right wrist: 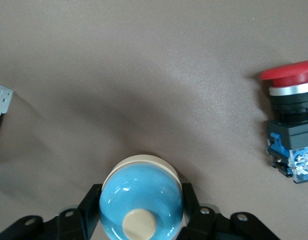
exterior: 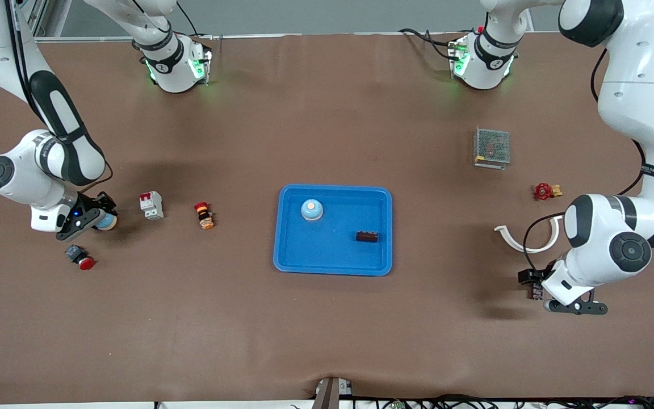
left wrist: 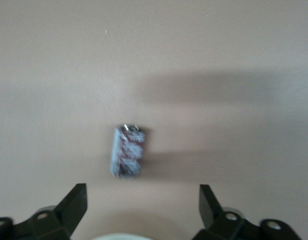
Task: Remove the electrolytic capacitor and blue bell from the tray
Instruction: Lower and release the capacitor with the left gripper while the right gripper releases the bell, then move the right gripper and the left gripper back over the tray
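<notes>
The blue tray point(exterior: 332, 264) lies mid-table. In it sit a blue bell with a cream button point(exterior: 311, 209) and a small dark brown block point(exterior: 367, 236). My right gripper point(exterior: 89, 218) is at the right arm's end of the table, its fingers open around a second blue bell point(exterior: 107, 221), seen close in the right wrist view point(right wrist: 141, 200). My left gripper point(exterior: 530, 279) is low at the left arm's end, open and empty point(left wrist: 142, 192). A small silver-and-maroon capacitor point(left wrist: 127, 151) lies on the table just ahead of its fingertips.
Near the right gripper are a red push button point(exterior: 80, 257) point(right wrist: 291, 125), a white circuit breaker point(exterior: 151, 205) and a small orange-red switch point(exterior: 204, 215). Toward the left arm's end are a mesh metal box point(exterior: 492, 147), a red valve point(exterior: 545, 191) and a white curved ring point(exterior: 528, 241).
</notes>
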`<action>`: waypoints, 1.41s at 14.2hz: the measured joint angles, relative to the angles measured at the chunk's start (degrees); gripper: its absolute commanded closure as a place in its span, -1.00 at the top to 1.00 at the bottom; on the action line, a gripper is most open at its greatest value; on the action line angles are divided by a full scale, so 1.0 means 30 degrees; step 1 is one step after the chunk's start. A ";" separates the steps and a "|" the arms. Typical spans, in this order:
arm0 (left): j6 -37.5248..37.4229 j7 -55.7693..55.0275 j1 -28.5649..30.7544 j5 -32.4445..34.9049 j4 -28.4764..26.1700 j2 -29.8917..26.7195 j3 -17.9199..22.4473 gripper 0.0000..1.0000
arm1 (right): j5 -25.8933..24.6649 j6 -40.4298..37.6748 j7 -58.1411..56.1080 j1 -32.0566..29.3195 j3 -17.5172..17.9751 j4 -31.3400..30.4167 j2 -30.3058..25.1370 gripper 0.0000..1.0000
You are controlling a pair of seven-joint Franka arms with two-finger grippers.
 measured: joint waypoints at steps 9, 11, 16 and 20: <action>-0.1891 -2.0032 -0.2323 -0.1773 0.0304 -0.1101 -0.1725 1.00 | 0.1190 -0.4959 0.1999 0.0386 0.0770 0.2551 -0.0695 1.00; -0.1887 -2.3400 -0.3063 -0.1820 0.0274 -0.1101 -0.1878 1.00 | 0.1194 -0.7391 0.4667 0.1395 0.0899 0.4481 -0.1336 1.00; -0.0874 -3.0303 -0.5497 -0.1835 -0.0012 -0.1066 -0.1926 1.00 | 0.1190 -1.0304 1.4727 0.5788 0.1064 0.7280 -0.2035 1.00; 0.0589 -3.4284 -0.7192 -0.1835 -0.0406 -0.0804 -0.1919 1.00 | 0.1192 -1.0124 2.2613 0.9175 0.1108 0.7768 -0.2012 1.00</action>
